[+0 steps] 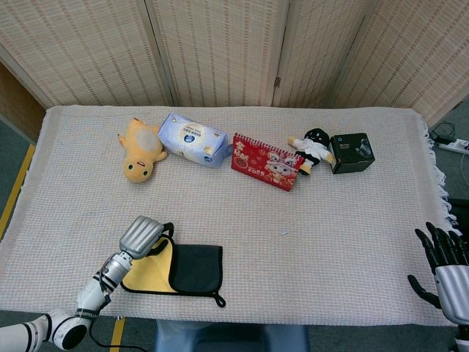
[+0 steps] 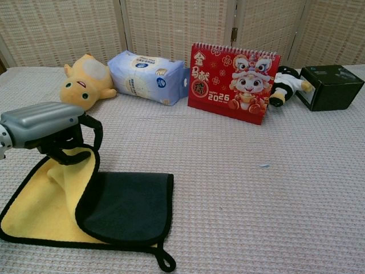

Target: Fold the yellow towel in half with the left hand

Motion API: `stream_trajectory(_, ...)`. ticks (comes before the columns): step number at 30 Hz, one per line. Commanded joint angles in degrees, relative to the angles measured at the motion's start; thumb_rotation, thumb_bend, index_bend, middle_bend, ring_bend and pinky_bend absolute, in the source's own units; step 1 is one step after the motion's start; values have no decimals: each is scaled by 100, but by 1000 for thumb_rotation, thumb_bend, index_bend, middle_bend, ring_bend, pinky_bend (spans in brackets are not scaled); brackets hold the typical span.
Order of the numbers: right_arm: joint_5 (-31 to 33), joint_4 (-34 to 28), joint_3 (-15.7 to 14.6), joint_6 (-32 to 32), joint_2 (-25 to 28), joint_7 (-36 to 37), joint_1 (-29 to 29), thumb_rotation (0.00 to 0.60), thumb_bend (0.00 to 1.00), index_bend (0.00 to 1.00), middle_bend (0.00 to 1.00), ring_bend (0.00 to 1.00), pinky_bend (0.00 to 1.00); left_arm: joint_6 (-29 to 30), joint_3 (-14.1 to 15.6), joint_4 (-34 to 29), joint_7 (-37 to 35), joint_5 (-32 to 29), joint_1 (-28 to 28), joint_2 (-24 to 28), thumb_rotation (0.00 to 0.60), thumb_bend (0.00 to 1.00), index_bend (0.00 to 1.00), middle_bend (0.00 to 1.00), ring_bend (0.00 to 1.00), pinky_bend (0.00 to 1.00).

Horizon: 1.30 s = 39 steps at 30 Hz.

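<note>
The yellow towel (image 1: 150, 273) (image 2: 40, 205) lies at the table's front left, black-edged. Its dark grey flap (image 1: 196, 268) (image 2: 128, 205) is turned over the right part, with a hanging loop at the front corner. My left hand (image 1: 141, 236) (image 2: 40, 123) is over the towel's far left corner. Its dark fingers (image 2: 91, 128) curl down to the raised fold edge; whether they pinch the cloth is hidden. My right hand (image 1: 443, 257) hangs off the table's front right corner, fingers spread, holding nothing.
Along the back stand a yellow plush toy (image 1: 139, 150), a blue tissue pack (image 1: 192, 139), a red desk calendar (image 1: 265, 161), a small panda doll (image 1: 311, 147) and a black box (image 1: 352, 152). A woven cloth (image 1: 330, 242) covers the table.
</note>
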Motion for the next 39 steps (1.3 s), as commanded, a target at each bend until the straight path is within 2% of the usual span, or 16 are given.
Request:
stream_trajectory(1,-3,1,3,15,-1,-2,-4,600,325,0,0,0,0,60,36,37,-6,59,15,-10,600,487,585,1000,1000,1000)
stream_trajectory(7,-21,3,-7,17,-3,-7,-4,600,325,0,0,0,0,189,98,25,-17,168,61,8,600,487,642,1000,1000,1000)
stream_trajectory(18,-63,13,-32,36,-11,-20,-15,600,326,0,0,0,0,534,281,-225,-111,369,294,303,600,488,651,1000,1000,1000)
stream_trajectory(31,-93,-12,-60,-6,-44,-89,-2,600,326,0,0,0,0,1273,831,-247,-773,943,943,594,600,488,665,1000,1000,1000)
stream_trajectory(39,-146,-20,-78,49,-49,-105,-25,600,325,0,0,0,0,1394,1116,-94,-928,1200,1197,527,600,488,665,1000,1000,1000)
